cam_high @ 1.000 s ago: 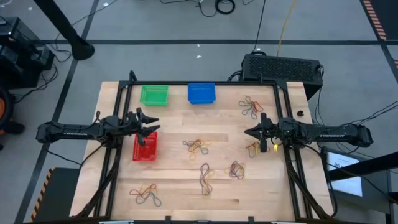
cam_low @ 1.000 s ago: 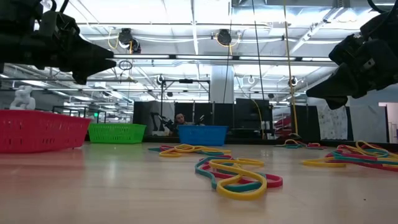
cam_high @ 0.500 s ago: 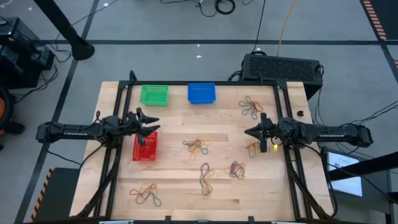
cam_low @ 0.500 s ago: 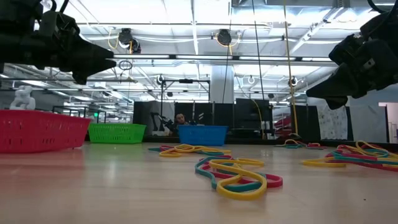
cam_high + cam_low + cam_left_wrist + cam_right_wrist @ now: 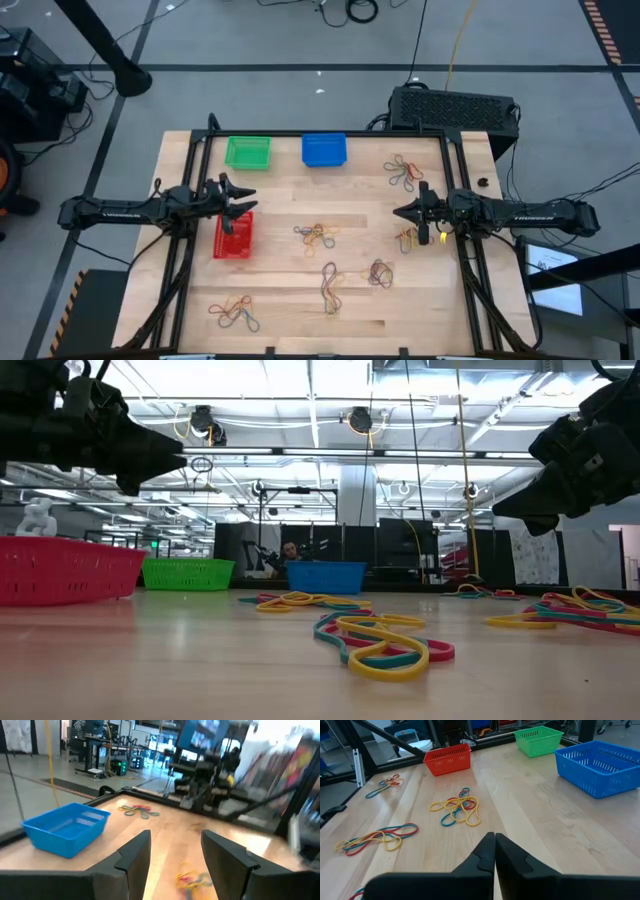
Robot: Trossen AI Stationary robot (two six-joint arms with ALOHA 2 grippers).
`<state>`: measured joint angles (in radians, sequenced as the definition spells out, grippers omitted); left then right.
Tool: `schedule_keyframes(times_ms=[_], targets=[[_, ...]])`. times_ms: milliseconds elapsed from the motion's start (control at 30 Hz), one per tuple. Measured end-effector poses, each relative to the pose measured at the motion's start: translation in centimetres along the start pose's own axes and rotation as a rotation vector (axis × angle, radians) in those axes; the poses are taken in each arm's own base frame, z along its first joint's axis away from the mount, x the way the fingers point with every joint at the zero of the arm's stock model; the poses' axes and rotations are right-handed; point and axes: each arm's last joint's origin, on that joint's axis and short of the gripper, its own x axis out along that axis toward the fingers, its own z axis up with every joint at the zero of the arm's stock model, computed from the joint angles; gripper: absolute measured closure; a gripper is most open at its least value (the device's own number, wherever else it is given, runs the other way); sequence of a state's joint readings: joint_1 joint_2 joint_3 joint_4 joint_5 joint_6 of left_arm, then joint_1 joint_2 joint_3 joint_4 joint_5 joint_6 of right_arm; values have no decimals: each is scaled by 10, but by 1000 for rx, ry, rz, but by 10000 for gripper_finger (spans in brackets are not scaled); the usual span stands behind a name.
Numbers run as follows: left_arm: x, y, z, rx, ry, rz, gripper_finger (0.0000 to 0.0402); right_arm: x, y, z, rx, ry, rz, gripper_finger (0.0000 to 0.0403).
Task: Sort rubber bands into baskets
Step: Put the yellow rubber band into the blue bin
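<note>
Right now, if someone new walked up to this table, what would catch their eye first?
Probably the three bright baskets on the left half of the table: the green basket and blue basket along the far edge, the red basket nearer, under the open left claw. Next, the tangles of coloured rubber bands scattered over the wooden table, and the shut right claw above the right side.

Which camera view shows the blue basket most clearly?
The right wrist view: the blue basket is near and its mesh walls show. The left wrist view shows it whole but softer; the high view shows it small; the low view shows one far side.
</note>
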<state>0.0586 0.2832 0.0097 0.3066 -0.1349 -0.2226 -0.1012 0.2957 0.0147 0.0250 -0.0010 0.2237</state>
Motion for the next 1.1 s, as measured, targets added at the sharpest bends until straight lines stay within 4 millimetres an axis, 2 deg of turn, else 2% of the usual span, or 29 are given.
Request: schedule_keyframes(times_ms=[100, 167, 233, 500, 667, 933, 1100], targets=[[0, -1, 3, -283, -25, -16, 220, 0, 0, 0, 4, 0, 1, 399], [0, 0, 3, -354, -36, 5, 220, 0, 0, 0, 57, -1, 1, 399], [0, 1, 4, -361, -60, 47, 220, 0, 0, 2, 121, -19, 5, 399], [0, 3, 5, -401, -94, 98, 220, -3, 5, 25, 170, -255, 72, 399], [0, 0, 7, -408, -64, 12, 220, -8, 9, 38, 247, -388, 146, 399], [15, -13, 41, -300, 109, -5, 220, -9, 24, 46, 332, -458, 305, 400], [36, -26, 60, -202, 242, -73, 220, -1, 34, 49, 336, -448, 259, 401]])
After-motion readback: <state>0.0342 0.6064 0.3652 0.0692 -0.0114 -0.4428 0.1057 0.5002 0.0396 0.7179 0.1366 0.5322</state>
